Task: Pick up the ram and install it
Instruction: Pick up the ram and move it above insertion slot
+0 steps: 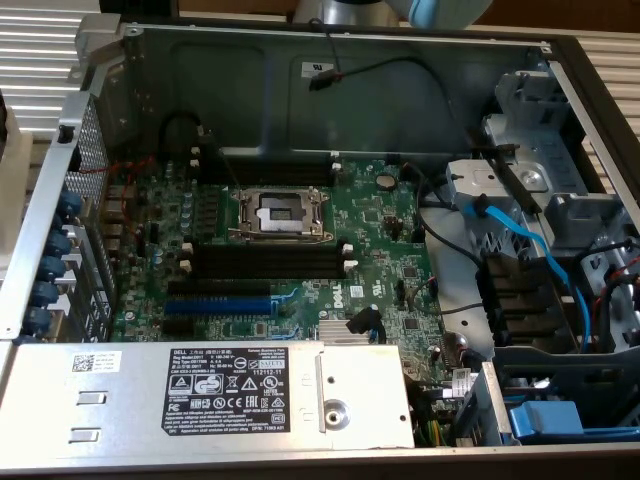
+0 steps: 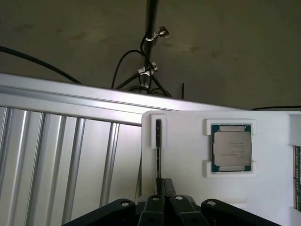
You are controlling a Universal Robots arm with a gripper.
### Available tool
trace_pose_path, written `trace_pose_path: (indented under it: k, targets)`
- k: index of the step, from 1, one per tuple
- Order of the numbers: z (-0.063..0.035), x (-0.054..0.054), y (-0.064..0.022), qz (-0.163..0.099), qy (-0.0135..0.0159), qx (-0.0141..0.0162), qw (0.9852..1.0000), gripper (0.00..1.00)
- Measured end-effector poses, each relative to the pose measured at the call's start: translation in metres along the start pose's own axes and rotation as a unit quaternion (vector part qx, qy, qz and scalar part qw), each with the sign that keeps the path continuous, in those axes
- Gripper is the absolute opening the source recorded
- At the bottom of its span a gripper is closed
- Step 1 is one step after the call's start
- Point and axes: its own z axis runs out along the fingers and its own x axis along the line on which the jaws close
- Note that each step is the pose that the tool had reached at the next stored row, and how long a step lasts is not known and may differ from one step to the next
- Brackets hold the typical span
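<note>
Ram [image 2: 158, 136]: stood edge-on in the white tray [image 2: 188, 155], just beside the processor [image 2: 231, 148].
Gripper [image 2: 162, 201]: fingers drawn together near the processor, at the ram's end; a grip cannot be confirmed.
Memory slots [image 1: 268, 258]: empty. Lifting and installation are judged outstanding.

Fingers [image 2: 167, 187] closed on edge-on ram [image 2: 158, 136] in white tray [image 2: 188, 188] slot; processor [image 2: 231, 147] seated alongside.
</note>
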Motion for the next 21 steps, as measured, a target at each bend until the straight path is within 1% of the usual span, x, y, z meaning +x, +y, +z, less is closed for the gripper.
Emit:
trace_pose_path:
  k: [4, 7, 9, 10, 11, 12, 14, 17, 18, 21]
  targets:
    - [0.0000, 0.000, 0.0000, 0.000, 0.0000, 0.0000, 1.0000, 0.11]
    - [0.0000, 0.000, 0.0000, 0.000, 0.0000, 0.0000, 1.0000, 0.31]
    - [0.0001, 0.000, 0.0000, 0.000, 0.0002, -0.0001, 1.0000, 0.31]
    - [0.0011, 0.000, 0.0000, 0.000, 0.0050, -0.0007, 1.0000, 0.31]
    - [0.0025, -0.001, -0.0002, 0.000, 0.0127, -0.0016, 0.9999, 0.31]
    - [0.0028, -0.001, -0.0002, 0.000, 0.0139, -0.0019, 0.9999, 0.31]
    - [0.0049, -0.002, -0.0004, -0.002, 0.0140, -0.0012, 0.9999, 0.31]
    - [0.0084, -0.002, -0.0007, -0.005, 0.0141, -0.0012, 0.9999, 0.31]
    - [0.0099, -0.002, -0.0021, -0.006, 0.0142, -0.0012, 0.9999, 0.31]
    - [0.0164, -0.003, -0.0039, -0.009, 0.0142, -0.0013, 0.9999, 0.31]
